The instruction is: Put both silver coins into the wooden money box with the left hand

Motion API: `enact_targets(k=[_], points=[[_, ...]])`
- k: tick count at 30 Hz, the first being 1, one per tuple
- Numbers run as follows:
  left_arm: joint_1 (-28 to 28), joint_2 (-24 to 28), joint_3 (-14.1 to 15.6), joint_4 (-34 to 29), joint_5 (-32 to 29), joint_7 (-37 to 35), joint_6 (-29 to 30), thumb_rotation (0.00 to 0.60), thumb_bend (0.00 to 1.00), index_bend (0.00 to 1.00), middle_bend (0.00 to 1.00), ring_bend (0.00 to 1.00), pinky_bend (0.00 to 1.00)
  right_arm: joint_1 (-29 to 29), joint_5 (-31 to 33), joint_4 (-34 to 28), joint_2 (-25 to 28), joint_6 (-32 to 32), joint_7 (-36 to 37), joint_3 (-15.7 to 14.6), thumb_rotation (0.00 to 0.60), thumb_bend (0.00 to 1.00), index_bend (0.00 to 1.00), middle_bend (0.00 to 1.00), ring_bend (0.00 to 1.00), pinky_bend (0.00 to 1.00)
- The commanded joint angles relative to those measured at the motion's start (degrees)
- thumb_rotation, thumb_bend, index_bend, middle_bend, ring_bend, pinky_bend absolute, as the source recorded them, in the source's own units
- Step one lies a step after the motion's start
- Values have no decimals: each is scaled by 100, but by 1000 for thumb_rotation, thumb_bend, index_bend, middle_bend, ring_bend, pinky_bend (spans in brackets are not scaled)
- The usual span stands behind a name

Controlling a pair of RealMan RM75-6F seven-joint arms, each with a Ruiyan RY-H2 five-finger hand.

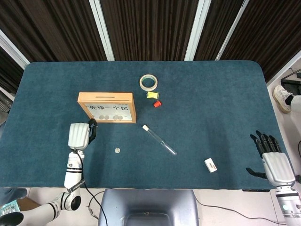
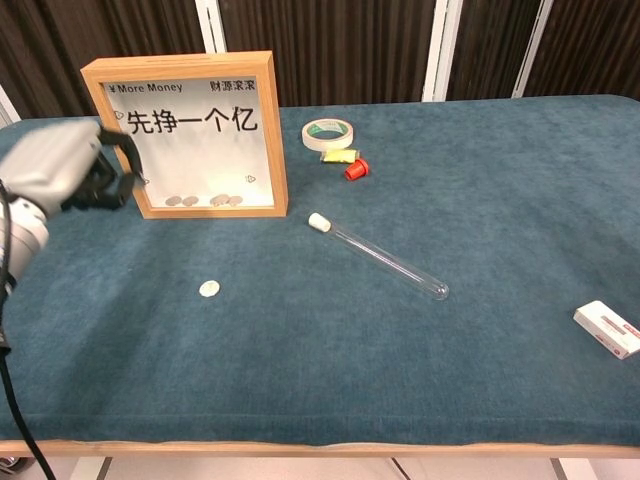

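Head view looks straight down; chest view faces forward, low; both share the table (image 1: 211,94).

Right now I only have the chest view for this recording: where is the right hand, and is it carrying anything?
Observer: The head view shows the right hand off the table's near right corner, fingers spread, holding nothing.
Operator: Is there a slot on top of the wooden money box? I only see its front.
Observer: Yes, a dark slot runs along the top face of the wooden money box.
Operator: Is the left hand over that slot?
Observer: No. From above, the left hand sits on the robot's side of the box, by its left front corner.
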Motion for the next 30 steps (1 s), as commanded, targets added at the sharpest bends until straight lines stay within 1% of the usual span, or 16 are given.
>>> enact_targets(k=[1, 3, 7, 10, 13, 16, 22, 30], points=[[20, 593, -464, -1075, 70, 611, 596, 600, 486, 581, 1000, 1000, 1000, 7, -15, -9, 4, -10, 9, -8, 600, 137, 0, 0, 0, 0], [-13, 850, -680, -1582, 28, 979, 731, 600, 487, 578, 1000, 1000, 1000, 21, -28, -19, 13, -31, 33, -12, 600, 137, 0, 0, 0, 0], [-107, 1226, -1065, -2292, -131, 1527, 843, 600, 485, 576, 1000, 1000, 1000, 33, -46, -29, 46, -43, 115, -14, 600, 137, 0, 0, 0, 0], [-229, 1387, -1388, -2687, -428, 1894, 823, 600, 486, 573, 1000, 1000, 1000, 39, -52, -31, 68, -53, 178, -16, 600, 137, 0, 0, 0, 0], [-428, 1438, -1630, -2877, -735, 2257, 737, 600, 516, 559, 1000, 1000, 1000, 49, -42, -33, 89, -75, 232, -13, 600, 137, 0, 0, 0, 0], [-688, 1368, -1759, -2841, -1066, 2668, 610, 600, 522, 557, 1000, 1000, 1000, 56, -58, -33, 117, -85, 303, -18, 600, 137, 0, 0, 0, 0], [-1192, 1057, -1805, -2391, -1635, 3398, 458, 600, 518, 542, 1000, 1000, 1000, 74, -25, -17, 178, -123, 471, -1, 600, 137, 0, 0, 0, 0], [-1609, 664, -1707, -1736, -1893, 3659, 521, 600, 494, 541, 1000, 1000, 1000, 129, -55, 7, 276, -241, 736, -24, 600, 137, 0, 0, 0, 0]])
